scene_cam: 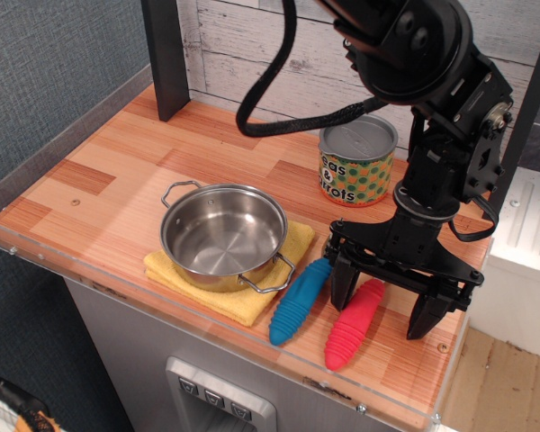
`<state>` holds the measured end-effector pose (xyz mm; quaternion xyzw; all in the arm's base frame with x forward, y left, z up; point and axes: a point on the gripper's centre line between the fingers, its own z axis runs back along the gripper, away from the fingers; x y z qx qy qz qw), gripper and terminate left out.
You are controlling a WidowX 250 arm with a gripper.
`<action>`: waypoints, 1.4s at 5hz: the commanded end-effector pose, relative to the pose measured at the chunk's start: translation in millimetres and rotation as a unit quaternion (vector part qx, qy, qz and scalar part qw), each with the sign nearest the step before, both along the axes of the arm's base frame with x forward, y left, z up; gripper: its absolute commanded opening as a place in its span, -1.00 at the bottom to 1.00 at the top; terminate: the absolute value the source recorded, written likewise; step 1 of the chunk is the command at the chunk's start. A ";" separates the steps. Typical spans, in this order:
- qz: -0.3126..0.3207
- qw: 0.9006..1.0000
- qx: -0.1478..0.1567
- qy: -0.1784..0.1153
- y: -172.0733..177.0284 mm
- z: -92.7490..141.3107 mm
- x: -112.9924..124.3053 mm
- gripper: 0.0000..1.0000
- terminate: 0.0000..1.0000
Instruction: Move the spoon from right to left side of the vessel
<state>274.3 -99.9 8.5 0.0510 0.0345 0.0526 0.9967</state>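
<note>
The spoon's red-pink ribbed handle (353, 325) lies on the wooden counter, right of the steel pot (223, 234). Its metal bowl is hidden behind my gripper. My gripper (387, 304) is open and low over the spoon's upper handle. One finger (344, 283) stands between the blue and red handles, the other finger (427, 313) is to the right of the spoon. The pot is upright and empty on a yellow cloth (235, 297).
A fork with a blue ribbed handle (299, 302) lies between pot and spoon. A green-and-orange dotted tin can (356, 160) stands behind the gripper. A dark post (166, 56) rises at the back left. The counter has a clear plastic front edge (252, 355).
</note>
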 end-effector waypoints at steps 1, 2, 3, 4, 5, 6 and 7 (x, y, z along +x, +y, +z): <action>-0.016 0.999 -0.013 -0.042 1.2 -3.7 -1.6 1.00 -1.00; -0.015 0.998 -0.017 -0.050 2.9 -2.9 -3.5 -1.00 -1.00; -0.010 0.999 -0.021 -0.047 5.8 -1.3 -3.5 -1.00 -1.00; -0.004 0.998 -0.021 -0.058 9.3 10.6 -4.8 -1.00 -1.00; 0.013 0.997 -0.025 -0.073 13.9 30.8 -2.9 -1.00 -1.00; 0.037 0.996 -0.019 -0.082 18.2 51.1 -4.4 -1.00 -1.00; 0.083 0.993 -0.015 -0.085 39.9 70.7 -8.7 -1.00 -1.00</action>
